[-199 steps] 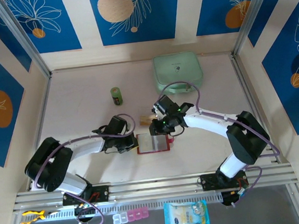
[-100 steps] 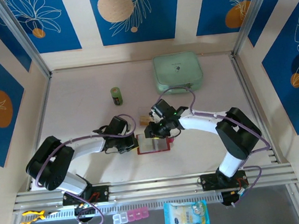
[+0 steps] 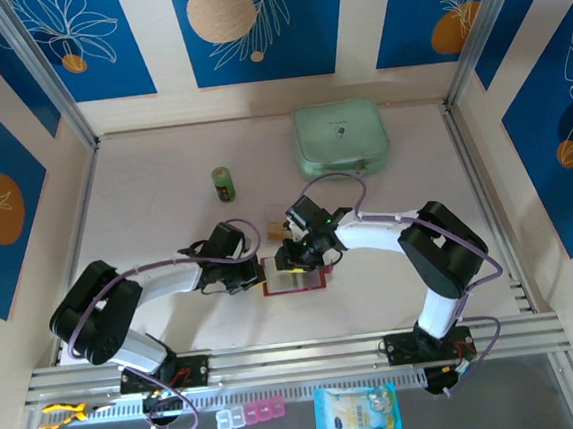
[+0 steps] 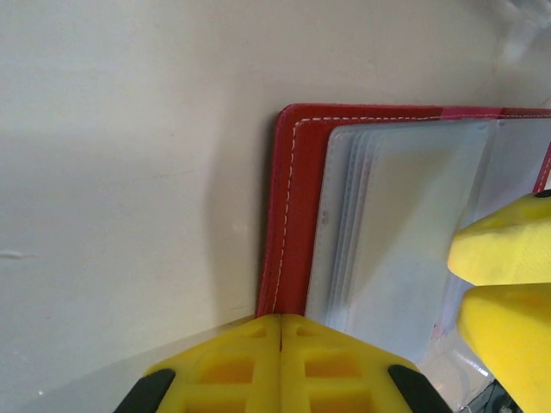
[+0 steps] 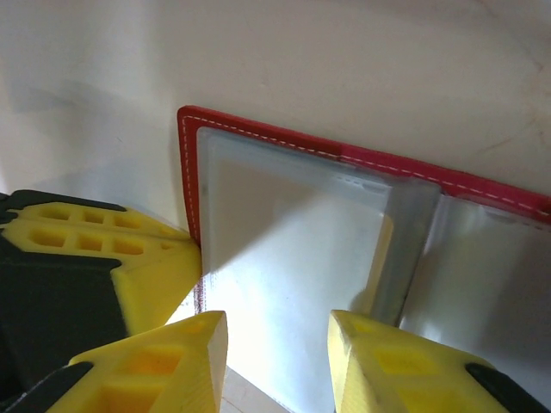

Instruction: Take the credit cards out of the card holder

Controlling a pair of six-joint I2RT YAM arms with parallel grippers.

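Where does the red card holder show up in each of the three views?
Top external: card holder lies open mid-picture, below the mint green case.
Left wrist: card holder in the right half, red edge upright, clear pockets to its right.
Right wrist: card holder in the centre, red border along the top, pockets beneath.
Shared landmark: the shut left gripper at the holder's edge on the left arm's side.

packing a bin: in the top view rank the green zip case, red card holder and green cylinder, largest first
1. green zip case
2. red card holder
3. green cylinder
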